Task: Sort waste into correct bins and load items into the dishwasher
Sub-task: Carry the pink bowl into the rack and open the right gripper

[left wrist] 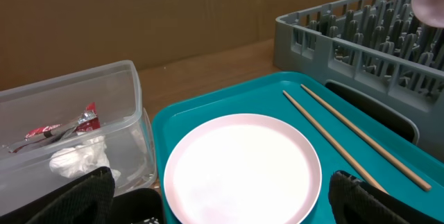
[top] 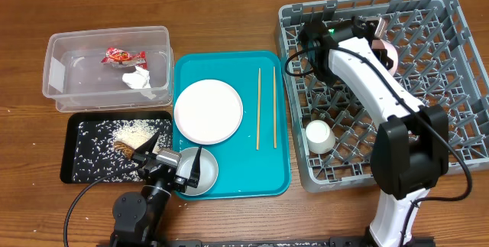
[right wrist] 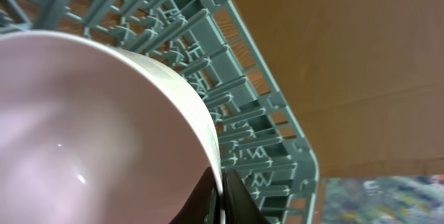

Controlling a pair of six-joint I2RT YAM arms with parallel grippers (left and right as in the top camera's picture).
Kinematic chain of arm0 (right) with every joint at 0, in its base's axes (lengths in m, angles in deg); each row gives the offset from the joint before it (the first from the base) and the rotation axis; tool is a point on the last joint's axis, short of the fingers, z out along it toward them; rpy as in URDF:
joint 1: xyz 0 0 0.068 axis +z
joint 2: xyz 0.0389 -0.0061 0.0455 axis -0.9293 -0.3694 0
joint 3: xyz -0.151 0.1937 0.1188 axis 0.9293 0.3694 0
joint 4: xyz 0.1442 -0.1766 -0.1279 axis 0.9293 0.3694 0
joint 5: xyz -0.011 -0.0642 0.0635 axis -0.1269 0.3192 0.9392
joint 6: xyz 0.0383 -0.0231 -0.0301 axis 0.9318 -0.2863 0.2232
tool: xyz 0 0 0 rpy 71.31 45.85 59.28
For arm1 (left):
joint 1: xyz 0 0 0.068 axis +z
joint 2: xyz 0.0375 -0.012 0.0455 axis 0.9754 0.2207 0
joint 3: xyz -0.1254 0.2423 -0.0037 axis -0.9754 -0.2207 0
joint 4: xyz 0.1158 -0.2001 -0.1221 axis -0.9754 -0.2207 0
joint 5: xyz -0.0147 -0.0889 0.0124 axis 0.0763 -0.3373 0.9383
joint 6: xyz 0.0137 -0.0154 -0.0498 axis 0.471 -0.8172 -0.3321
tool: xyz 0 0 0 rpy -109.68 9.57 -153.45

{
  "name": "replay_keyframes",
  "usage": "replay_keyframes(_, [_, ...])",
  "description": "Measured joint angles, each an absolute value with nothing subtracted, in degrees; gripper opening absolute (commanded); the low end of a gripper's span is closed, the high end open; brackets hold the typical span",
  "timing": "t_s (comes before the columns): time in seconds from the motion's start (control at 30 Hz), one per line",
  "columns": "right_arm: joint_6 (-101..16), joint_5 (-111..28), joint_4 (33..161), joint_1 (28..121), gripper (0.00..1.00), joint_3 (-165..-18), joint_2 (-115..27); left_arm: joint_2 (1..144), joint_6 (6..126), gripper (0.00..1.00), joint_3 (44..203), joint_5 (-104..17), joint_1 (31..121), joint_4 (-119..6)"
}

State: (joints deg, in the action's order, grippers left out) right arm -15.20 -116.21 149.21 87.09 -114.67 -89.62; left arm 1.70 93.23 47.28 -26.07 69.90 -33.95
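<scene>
We judge the job past halfway. The dish rack, at 3 o'clock on the table, holds the cup near its 7 o'clock corner. The right gripper is clamped on the rim of the pink bowl over the rack's 12 o'clock side.

On the teal tray, at 6 o'clock, the plate, metal bowl and two chopsticks are not yet loaded. The left gripper is spread wide and empty at the metal bowl's 9 o'clock.

The waste looks sorted. The wrapper and tissue lie in the clear tub at 10 o'clock, and the rice is in the black tray at 8 o'clock.
</scene>
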Motion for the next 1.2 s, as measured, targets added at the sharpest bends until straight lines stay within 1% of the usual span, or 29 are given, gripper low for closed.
replay_keyframes(0.3, [-16.29,-120.82,150.52,86.52,0.04,-114.67,-90.03,1.7,93.23,1.0,47.28,-26.07,69.9,-33.95])
replay_keyframes(0.57, [-16.36,-119.27,150.48,86.63,0.04,-114.67,-90.08,1.7,93.23,1.0,47.28,-26.07,69.9,-33.95])
replay_keyframes(0.9, [-16.38,-119.36,150.5,91.78,0.04,-114.69,-90.86,1.7,93.23,1.0,47.28,-26.07,69.9,-33.95])
replay_keyframes(1.1, [-15.7,-121.72,156.05,92.81,0.04,-114.69,-91.1,1.7,93.23,1.0,47.28,-26.07,69.9,-33.92])
replay_keyframes(1.2, [-15.09,-122.29,156.38,92.11,0.04,-114.69,-91.43,1.7,93.23,1.0,47.28,-26.07,69.9,-33.95])
